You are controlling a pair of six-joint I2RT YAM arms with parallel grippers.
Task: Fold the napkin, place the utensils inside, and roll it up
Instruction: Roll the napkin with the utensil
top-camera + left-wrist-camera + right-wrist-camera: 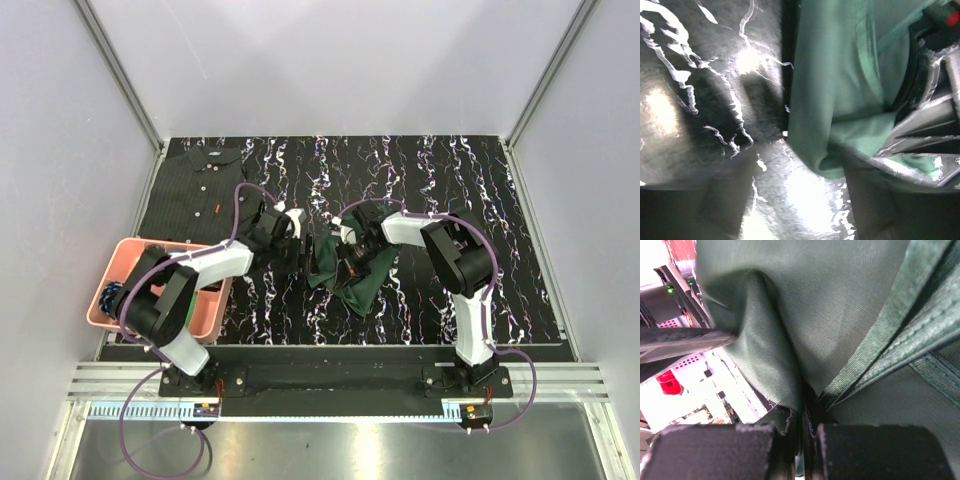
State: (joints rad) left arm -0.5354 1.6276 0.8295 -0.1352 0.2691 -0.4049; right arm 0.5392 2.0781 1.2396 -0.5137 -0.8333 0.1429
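The top view is bright and evenly lit from overhead and sharp throughout. Its pale walls point(330, 60) are nearly shadowless, only soft shadows lie under the arms on the black marbled table point(450, 180), and the metal rail point(560, 380) at the near edge has a mild sheen. The left wrist view is hazy and washed out: glare blooms white on the table's veins, the napkin point(830, 90) reads pale mint, and the lower part sinks into dark blur. The right wrist view is well lit. The napkin's weave is crisp mid-frame, the right gripper point(803, 440) is soft, and the background beyond the cloth is blown out white.
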